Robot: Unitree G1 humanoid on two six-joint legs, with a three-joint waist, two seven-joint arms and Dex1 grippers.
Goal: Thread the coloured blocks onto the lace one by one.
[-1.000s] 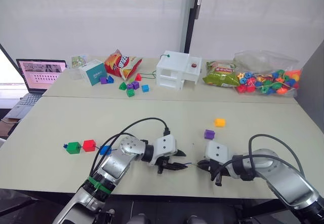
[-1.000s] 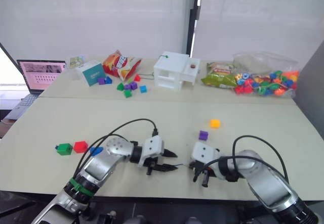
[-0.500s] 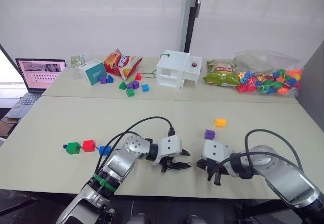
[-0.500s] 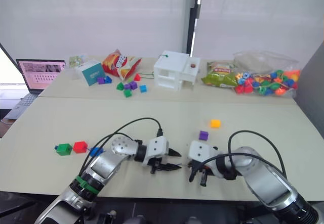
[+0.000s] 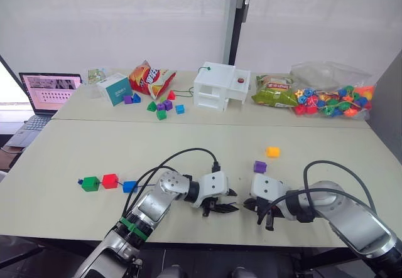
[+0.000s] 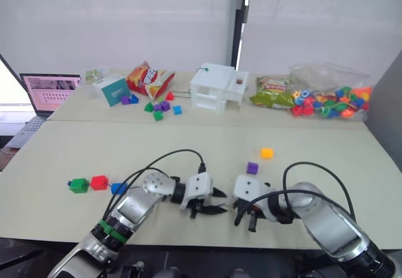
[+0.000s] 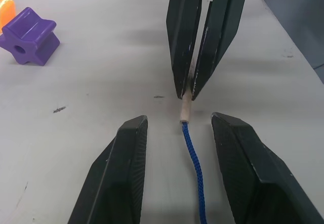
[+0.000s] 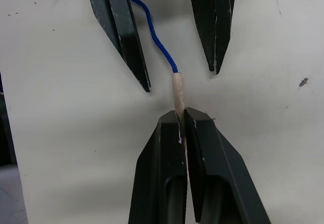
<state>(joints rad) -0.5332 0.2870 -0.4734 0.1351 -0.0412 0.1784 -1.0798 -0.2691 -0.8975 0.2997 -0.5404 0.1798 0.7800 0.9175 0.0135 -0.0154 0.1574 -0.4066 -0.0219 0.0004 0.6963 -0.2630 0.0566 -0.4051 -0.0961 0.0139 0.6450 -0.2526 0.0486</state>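
Pale table [image 5: 75, 152]; laptop [image 5: 47, 93] far left; white curtain [image 5: 125, 21] behind.

Head stereo pair looked forward and down from above the arms, taking in the whole pale beige worktop [image 5: 75, 152], the two views nearly identical. Each wrist camera sat close and low, facing along its own black fingers. Both wrist views shared the thin dark-blue lace with its pale stiff tip [image 7: 186, 106].

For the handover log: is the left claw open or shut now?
Open. The left claw has its fingers apart around the lace; the right claw pinches the pale tip.
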